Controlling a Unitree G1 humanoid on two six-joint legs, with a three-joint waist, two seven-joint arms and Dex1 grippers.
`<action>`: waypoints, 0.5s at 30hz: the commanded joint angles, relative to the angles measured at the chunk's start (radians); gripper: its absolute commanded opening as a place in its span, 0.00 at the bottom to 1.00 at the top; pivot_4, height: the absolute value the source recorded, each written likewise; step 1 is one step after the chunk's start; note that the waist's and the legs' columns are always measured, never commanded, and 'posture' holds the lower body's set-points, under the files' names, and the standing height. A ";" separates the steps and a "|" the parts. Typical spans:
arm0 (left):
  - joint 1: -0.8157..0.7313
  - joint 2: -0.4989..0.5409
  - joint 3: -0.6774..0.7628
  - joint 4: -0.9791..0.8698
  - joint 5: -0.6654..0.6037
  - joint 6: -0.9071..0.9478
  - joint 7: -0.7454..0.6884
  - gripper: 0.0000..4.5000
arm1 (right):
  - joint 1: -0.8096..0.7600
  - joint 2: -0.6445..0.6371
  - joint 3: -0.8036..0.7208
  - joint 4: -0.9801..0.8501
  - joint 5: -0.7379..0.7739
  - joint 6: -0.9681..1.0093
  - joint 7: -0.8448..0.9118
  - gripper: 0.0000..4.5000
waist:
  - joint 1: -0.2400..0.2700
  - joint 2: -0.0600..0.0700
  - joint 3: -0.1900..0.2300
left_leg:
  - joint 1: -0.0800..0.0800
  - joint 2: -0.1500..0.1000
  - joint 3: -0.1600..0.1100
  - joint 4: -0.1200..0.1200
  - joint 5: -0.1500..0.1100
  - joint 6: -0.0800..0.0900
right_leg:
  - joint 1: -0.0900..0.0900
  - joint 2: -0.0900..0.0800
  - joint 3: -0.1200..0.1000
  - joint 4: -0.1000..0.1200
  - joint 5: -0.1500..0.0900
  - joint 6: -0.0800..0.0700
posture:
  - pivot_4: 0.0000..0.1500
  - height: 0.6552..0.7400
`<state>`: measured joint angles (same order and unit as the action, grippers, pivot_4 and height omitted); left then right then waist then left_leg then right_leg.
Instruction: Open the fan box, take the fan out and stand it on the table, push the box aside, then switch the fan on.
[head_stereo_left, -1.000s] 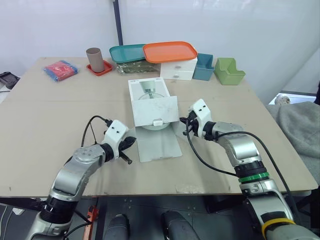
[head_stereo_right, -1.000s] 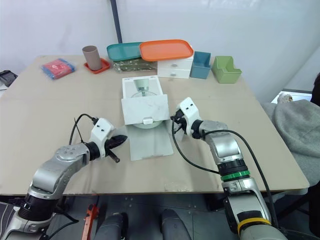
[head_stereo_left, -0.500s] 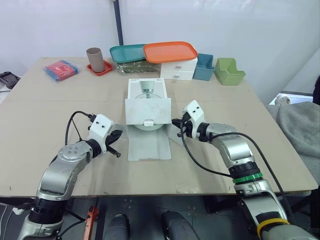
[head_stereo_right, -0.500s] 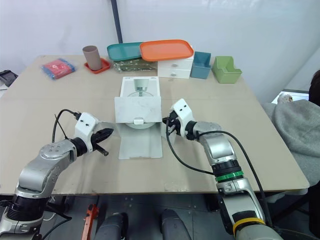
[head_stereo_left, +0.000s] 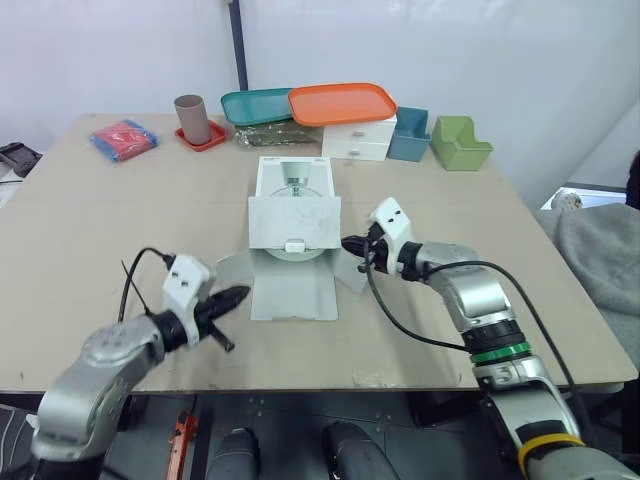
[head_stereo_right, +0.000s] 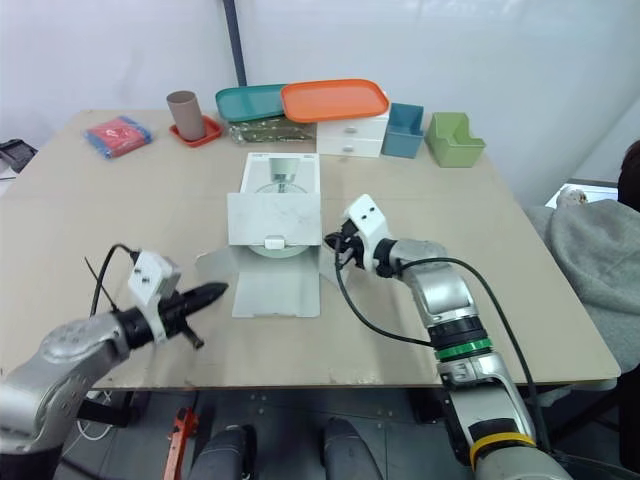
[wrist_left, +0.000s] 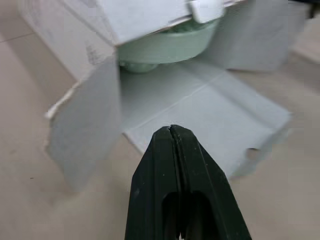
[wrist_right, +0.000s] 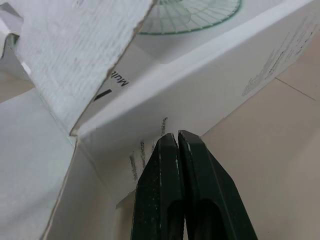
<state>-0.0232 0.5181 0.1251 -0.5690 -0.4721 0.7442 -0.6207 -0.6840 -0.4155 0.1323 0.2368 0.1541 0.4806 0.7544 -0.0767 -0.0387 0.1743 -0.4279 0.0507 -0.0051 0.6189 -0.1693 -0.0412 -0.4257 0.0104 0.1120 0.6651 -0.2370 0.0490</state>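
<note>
The white fan box (head_stereo_left: 294, 222) lies open at mid-table, its front flap (head_stereo_left: 293, 291) flat on the table and a lid panel tilted over the opening. The pale green fan (head_stereo_left: 294, 181) sits inside; its grille (wrist_right: 195, 14) and rounded body (wrist_left: 165, 47) show under the panel. My right gripper (head_stereo_left: 347, 243) is shut, tips against the box's right side wall (wrist_right: 210, 95). My left gripper (head_stereo_left: 240, 295) is shut and holds nothing. It hovers low over the table just left of the front flap, clear of the box.
Along the far edge stand a brown cup (head_stereo_left: 189, 118) on a red coaster, a teal tray (head_stereo_left: 255, 104), an orange tray (head_stereo_left: 340, 102) on white drawers (head_stereo_left: 358, 141), a blue bin (head_stereo_left: 408, 135) and a green bin (head_stereo_left: 458, 142). A red packet (head_stereo_left: 122, 138) lies far left.
The box slid left and squared up earlier on. My left arm has since drawn back toward the near-left edge, off the box. The right gripper stays at the box's right side.
</note>
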 joint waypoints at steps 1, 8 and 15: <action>0.058 0.004 0.049 -0.113 -0.101 0.018 -0.018 0.00 | -0.023 -0.093 -0.095 -0.032 0.006 0.011 -0.011 0.02 | 0.004 0.001 0.001 | 0.000 0.000 0.000 0.000 0.000 0.000 | 0.000 0.000 0.000 0.000 0.000 -0.001 | 1.00 1.00; 0.112 -0.006 0.050 -0.149 -0.208 0.063 0.008 0.00 | -0.037 -0.147 -0.175 -0.145 0.100 0.081 0.031 0.02 | -0.003 0.001 0.001 | 0.001 0.001 0.001 0.001 0.000 0.000 | 0.000 0.001 0.001 0.000 -0.001 -0.002 | 1.00 1.00; 0.129 -0.138 0.088 -0.139 -0.364 0.127 0.171 0.00 | -0.050 -0.054 -0.124 -0.367 0.284 0.145 0.127 0.02 | -0.004 0.004 0.003 | 0.001 0.001 0.000 0.001 0.000 0.000 | 0.001 0.002 0.000 0.000 0.000 0.000 | 1.00 1.00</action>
<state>0.1017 0.3874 0.1880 -0.6835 -0.7806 0.8603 -0.4846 -0.7217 -0.4901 -0.0204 -0.0775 0.4064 0.6278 0.8636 -0.0805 -0.0347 0.1773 -0.4270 0.0520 -0.0054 0.6196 -0.1692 -0.0411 -0.4248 0.0122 0.1119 0.6655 -0.2370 0.0488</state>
